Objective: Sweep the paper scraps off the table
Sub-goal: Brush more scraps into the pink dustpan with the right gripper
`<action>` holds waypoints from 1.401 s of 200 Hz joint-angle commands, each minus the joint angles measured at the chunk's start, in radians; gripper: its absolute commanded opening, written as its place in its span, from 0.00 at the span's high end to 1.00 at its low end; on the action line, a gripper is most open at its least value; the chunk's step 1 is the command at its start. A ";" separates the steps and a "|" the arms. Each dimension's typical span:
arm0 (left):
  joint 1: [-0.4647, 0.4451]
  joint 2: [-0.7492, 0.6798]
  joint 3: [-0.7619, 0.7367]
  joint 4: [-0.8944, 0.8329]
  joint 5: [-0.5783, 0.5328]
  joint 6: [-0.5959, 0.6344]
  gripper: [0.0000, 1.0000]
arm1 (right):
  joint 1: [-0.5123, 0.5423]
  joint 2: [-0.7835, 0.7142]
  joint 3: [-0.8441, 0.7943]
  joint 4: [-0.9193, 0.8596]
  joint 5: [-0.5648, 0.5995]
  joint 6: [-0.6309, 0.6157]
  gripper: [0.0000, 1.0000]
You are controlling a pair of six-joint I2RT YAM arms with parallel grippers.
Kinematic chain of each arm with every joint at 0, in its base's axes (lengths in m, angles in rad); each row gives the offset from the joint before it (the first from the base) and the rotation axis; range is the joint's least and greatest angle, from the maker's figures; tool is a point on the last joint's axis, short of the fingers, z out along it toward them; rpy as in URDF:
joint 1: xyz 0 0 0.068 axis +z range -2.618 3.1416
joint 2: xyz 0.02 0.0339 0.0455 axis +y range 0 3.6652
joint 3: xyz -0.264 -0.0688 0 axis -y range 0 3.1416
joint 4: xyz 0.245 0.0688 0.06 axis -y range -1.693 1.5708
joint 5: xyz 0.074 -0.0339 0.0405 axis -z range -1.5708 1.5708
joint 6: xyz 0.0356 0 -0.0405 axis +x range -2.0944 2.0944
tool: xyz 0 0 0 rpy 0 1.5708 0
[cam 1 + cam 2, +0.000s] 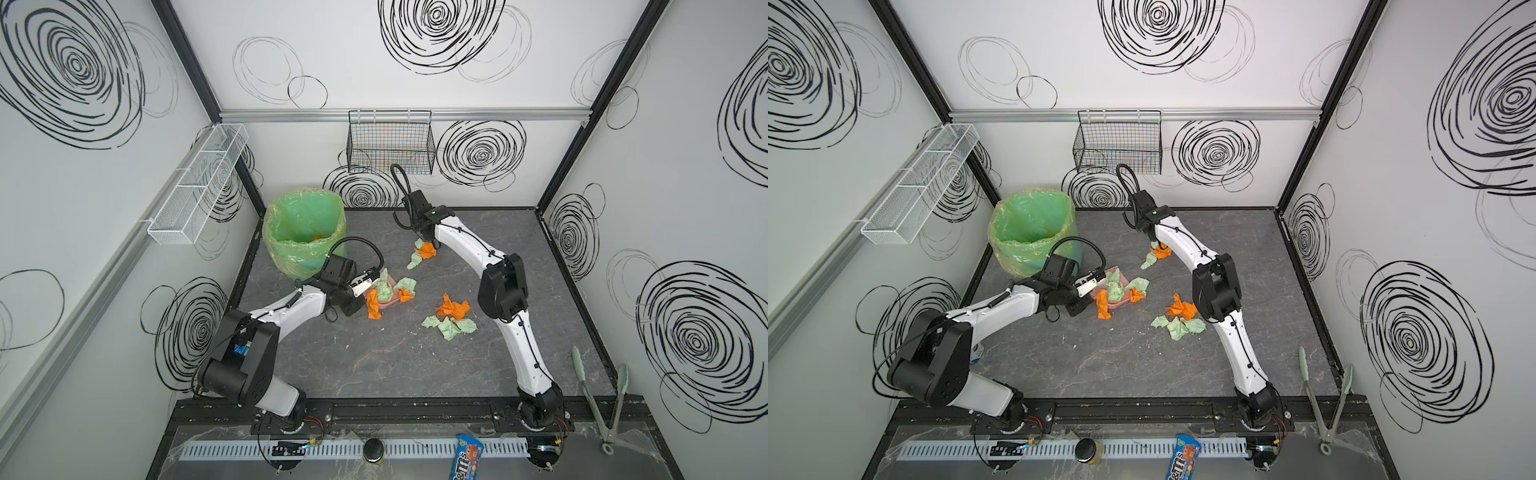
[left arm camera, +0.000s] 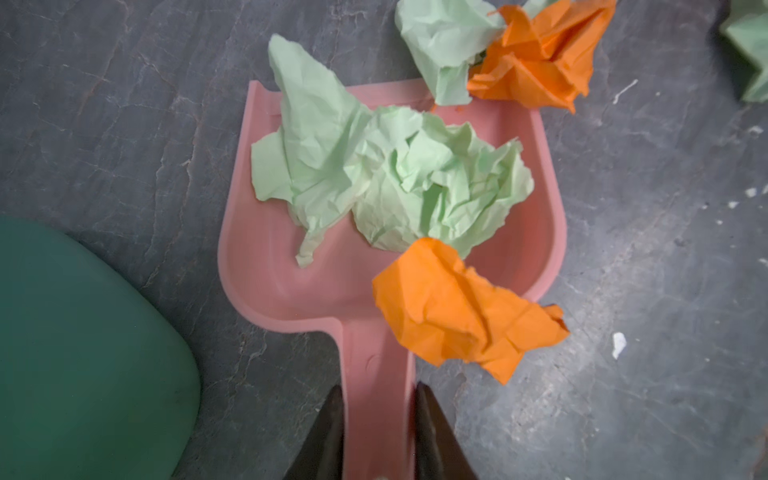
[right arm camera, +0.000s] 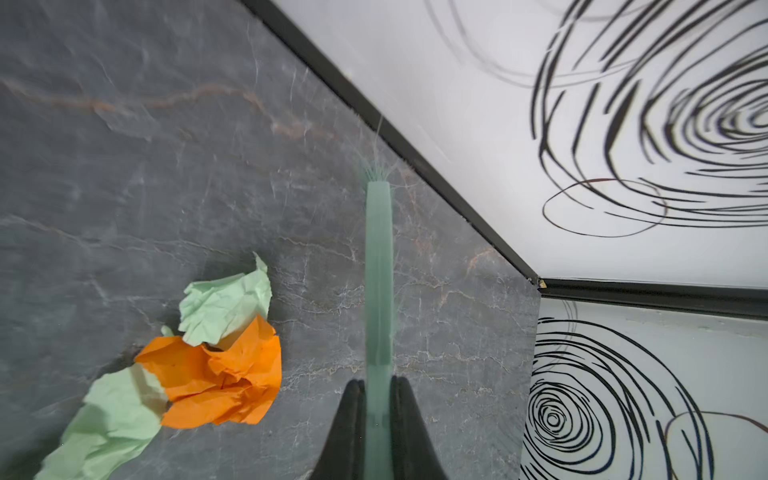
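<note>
left gripper: clamped on handle of pink dustpan. paper scraps just ahead, in its pan; more past the lip on the table. right gripper: clamped on green brush; a few scraps beside it, apart.

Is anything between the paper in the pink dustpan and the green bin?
The left gripper is. The pink plastic dustpan, held by the left gripper, sits near the round green-bagged bin, the gripper and its black cable between.
</note>
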 commanded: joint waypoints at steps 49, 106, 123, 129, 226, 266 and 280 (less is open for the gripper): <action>0.001 0.063 0.047 0.019 0.037 0.012 1.00 | 0.033 0.010 0.010 -0.098 -0.053 0.017 1.00; -0.011 0.094 0.065 0.037 0.029 -0.001 1.00 | 0.112 -0.119 -0.183 -0.171 -0.136 0.073 1.00; -0.012 0.094 0.067 0.037 0.029 -0.004 1.00 | 0.136 -0.171 -0.254 -0.171 -0.165 0.095 1.00; -0.013 0.094 0.068 0.038 0.028 -0.006 1.00 | 0.144 -0.189 -0.276 -0.169 -0.184 0.102 1.00; -0.064 0.076 0.045 0.047 0.029 -0.027 1.00 | 0.224 -0.304 -0.361 -0.252 -0.439 0.331 1.00; -0.075 0.071 0.047 0.045 0.041 -0.030 1.00 | 0.244 -0.380 -0.395 -0.253 -0.481 0.388 1.00; -0.075 0.071 0.047 0.047 0.056 -0.034 1.00 | 0.248 -0.412 -0.400 -0.260 -0.484 0.405 1.00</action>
